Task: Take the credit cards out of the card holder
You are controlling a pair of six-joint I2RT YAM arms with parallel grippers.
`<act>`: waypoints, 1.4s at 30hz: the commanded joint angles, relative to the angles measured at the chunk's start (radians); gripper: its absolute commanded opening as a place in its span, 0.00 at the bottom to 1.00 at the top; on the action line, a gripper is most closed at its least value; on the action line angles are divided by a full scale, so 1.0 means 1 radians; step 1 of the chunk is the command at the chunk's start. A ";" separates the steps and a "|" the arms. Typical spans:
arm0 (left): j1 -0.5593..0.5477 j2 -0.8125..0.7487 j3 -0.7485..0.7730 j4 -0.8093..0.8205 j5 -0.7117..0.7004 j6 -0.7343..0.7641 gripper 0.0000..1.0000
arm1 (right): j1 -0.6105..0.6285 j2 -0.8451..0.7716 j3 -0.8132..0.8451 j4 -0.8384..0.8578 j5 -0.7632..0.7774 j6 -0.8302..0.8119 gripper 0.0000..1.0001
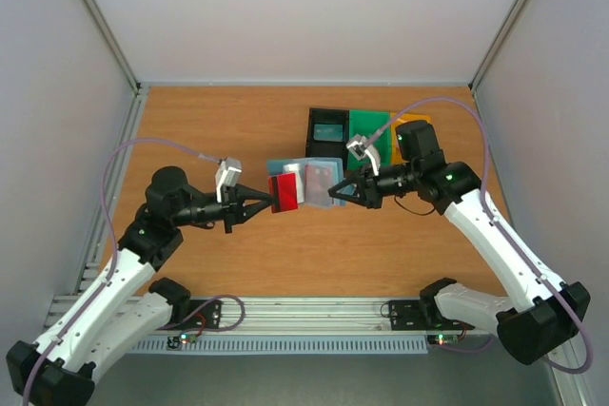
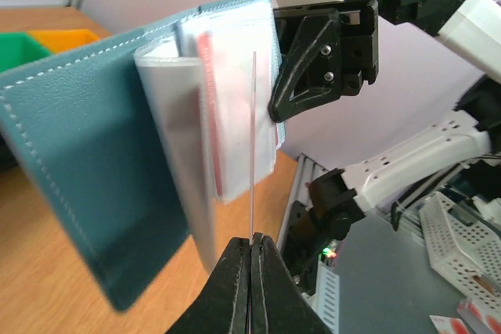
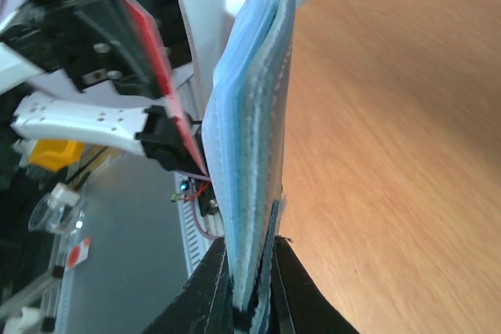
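The blue-grey card holder (image 1: 309,181) hangs open above the table's middle. My right gripper (image 1: 335,193) is shut on its right edge; the right wrist view shows the light blue pockets (image 3: 249,154) clamped between the fingers. My left gripper (image 1: 263,194) is shut on a red credit card (image 1: 284,193), held just left of the holder. In the left wrist view the card shows edge-on as a thin line (image 2: 254,146) rising from the jaws (image 2: 252,242), beside the holder's clear sleeves (image 2: 227,91) and teal cover (image 2: 86,162). The red card also shows in the right wrist view (image 3: 156,60).
A black bin (image 1: 328,130), a green bin (image 1: 369,126) and a yellow bin (image 1: 411,125) stand at the back right, behind the right arm. White walls bound the wooden table (image 1: 219,130) at the sides and back.
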 commanded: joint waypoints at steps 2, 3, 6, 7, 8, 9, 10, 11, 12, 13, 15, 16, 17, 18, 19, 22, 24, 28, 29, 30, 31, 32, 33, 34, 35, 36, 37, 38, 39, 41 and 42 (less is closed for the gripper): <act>0.053 -0.039 0.006 -0.167 -0.054 0.107 0.00 | -0.093 0.009 -0.100 0.000 0.012 0.156 0.01; 0.067 -0.046 0.003 -0.187 -0.055 0.121 0.00 | -0.096 0.021 -0.124 0.003 0.010 0.181 0.01; 0.104 -0.058 -0.004 -0.195 -0.049 0.143 0.00 | -0.096 0.075 -0.209 0.053 -0.006 0.279 0.01; 0.105 -0.059 -0.005 -0.182 -0.043 0.146 0.00 | -0.096 0.100 -0.243 0.079 -0.014 0.317 0.01; 0.105 -0.059 -0.008 -0.163 -0.026 0.152 0.00 | -0.094 0.136 -0.289 0.114 -0.021 0.355 0.01; 0.105 -0.061 -0.014 -0.138 -0.011 0.164 0.00 | -0.086 0.170 -0.319 0.148 -0.022 0.387 0.01; 0.105 -0.062 -0.019 -0.112 0.004 0.170 0.00 | -0.075 0.203 -0.342 0.178 -0.017 0.409 0.01; 0.104 -0.062 -0.021 -0.092 0.010 0.174 0.00 | -0.061 0.236 -0.361 0.198 -0.019 0.424 0.01; 0.103 -0.060 -0.021 -0.080 0.013 0.180 0.00 | -0.046 0.266 -0.373 0.216 -0.020 0.433 0.01; 0.101 -0.057 -0.017 -0.077 0.015 0.187 0.00 | -0.032 0.288 -0.385 0.236 -0.023 0.446 0.01; 0.096 -0.056 -0.013 -0.073 0.021 0.219 0.00 | -0.027 0.322 -0.400 0.259 -0.030 0.459 0.01; 0.091 -0.057 -0.010 -0.064 0.027 0.236 0.00 | -0.027 0.337 -0.402 0.255 -0.021 0.457 0.01; 0.086 -0.059 -0.010 -0.052 0.037 0.245 0.00 | -0.028 0.359 -0.399 0.249 -0.009 0.453 0.01; 0.080 -0.065 -0.011 -0.034 0.051 0.255 0.00 | -0.031 0.382 -0.397 0.242 -0.003 0.453 0.01; 0.075 -0.070 -0.009 -0.003 0.063 0.259 0.00 | -0.033 0.407 -0.396 0.243 -0.002 0.455 0.01; 0.059 -0.066 0.010 0.037 0.076 0.234 0.00 | -0.046 0.442 -0.409 0.264 -0.012 0.460 0.01; 0.057 -0.064 0.013 0.071 0.083 0.195 0.00 | -0.061 0.443 -0.423 0.285 -0.011 0.474 0.01; 0.045 -0.071 0.014 0.081 0.087 0.161 0.00 | -0.087 0.471 -0.425 0.255 0.022 0.459 0.05; 0.044 -0.071 0.015 0.080 0.083 0.160 0.00 | -0.094 0.471 -0.424 0.237 0.029 0.451 0.07; 0.043 -0.071 0.017 0.080 0.079 0.159 0.00 | -0.102 0.466 -0.425 0.222 0.040 0.446 0.11; 0.042 -0.071 0.018 0.081 0.077 0.154 0.00 | -0.114 0.456 -0.423 0.202 0.057 0.443 0.17; 0.041 -0.071 0.020 0.083 0.077 0.152 0.00 | -0.120 0.438 -0.417 0.170 0.082 0.435 0.25; 0.040 -0.071 0.021 0.088 0.078 0.150 0.00 | -0.128 0.417 -0.406 0.127 0.129 0.428 0.34; 0.037 -0.073 0.023 0.097 0.079 0.147 0.00 | -0.131 0.383 -0.386 0.070 0.183 0.416 0.40; 0.036 -0.074 0.025 0.104 0.080 0.151 0.00 | -0.131 0.339 -0.365 0.014 0.250 0.406 0.45; 0.035 -0.077 0.028 0.112 0.079 0.158 0.00 | -0.131 0.290 -0.335 -0.042 0.318 0.395 0.48; 0.034 -0.077 0.032 0.120 0.080 0.172 0.00 | -0.131 0.228 -0.299 -0.100 0.383 0.383 0.49; 0.032 -0.080 0.036 0.137 0.086 0.197 0.00 | -0.128 0.164 -0.255 -0.152 0.443 0.365 0.50; 0.032 -0.082 0.039 0.157 0.096 0.213 0.00 | -0.118 0.099 -0.201 -0.199 0.491 0.339 0.52; 0.028 -0.084 0.035 0.228 0.123 0.233 0.00 | -0.053 -0.057 -0.075 -0.233 0.551 0.261 0.54; 0.025 -0.083 0.031 0.277 0.138 0.229 0.00 | 0.000 -0.114 -0.028 -0.210 0.546 0.213 0.55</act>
